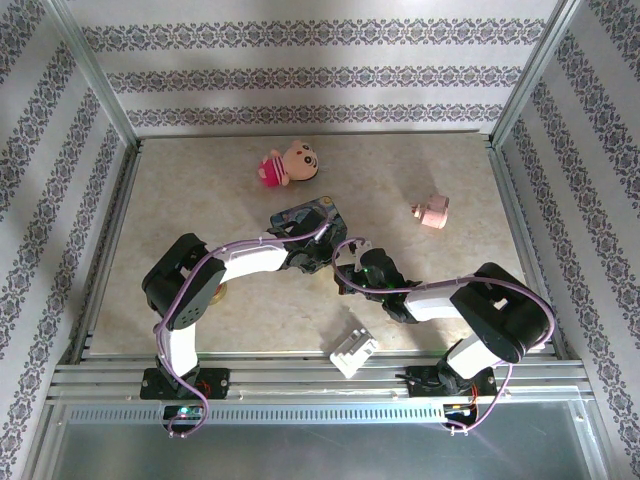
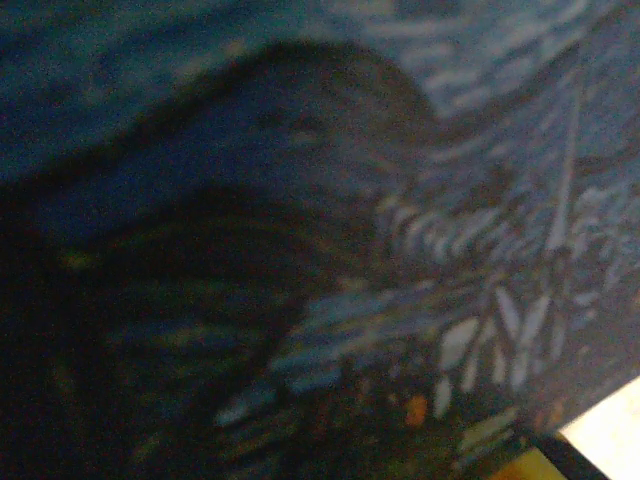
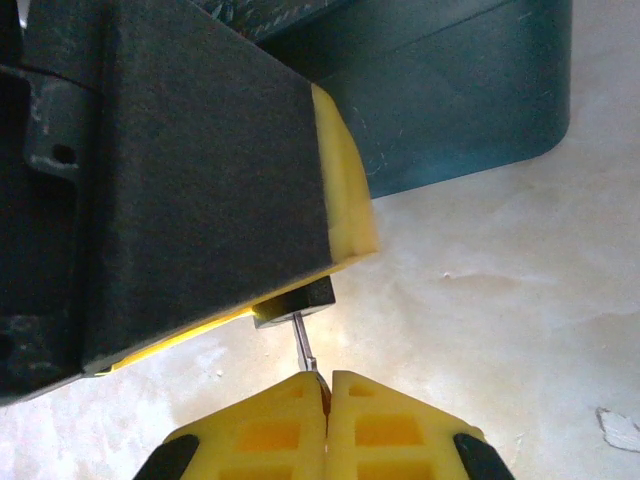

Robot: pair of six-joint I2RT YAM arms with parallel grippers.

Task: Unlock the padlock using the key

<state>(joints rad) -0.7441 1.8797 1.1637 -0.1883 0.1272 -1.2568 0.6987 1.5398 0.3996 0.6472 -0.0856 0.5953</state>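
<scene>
In the right wrist view, my right gripper (image 3: 327,385) is shut on the key (image 3: 303,345), a thin silvery sliver. Its blade runs up into the bottom of the padlock (image 3: 300,303), a tiny dark block. The padlock pokes out from between the yellow pads of my left gripper, whose black finger (image 3: 200,180) covers the shackle. From above, the left gripper (image 1: 322,257) and right gripper (image 1: 347,268) meet tip to tip just in front of the blue painted tin (image 1: 305,215). The left wrist view is a dark blur of the tin's painted surface (image 2: 450,200).
The tin's dark side (image 3: 450,90) stands close behind the padlock. A pink doll (image 1: 287,165) lies at the back, a pink toy piece (image 1: 432,212) at the right, and a white plastic block (image 1: 353,350) near the front edge. Metal rails and patterned walls border the table.
</scene>
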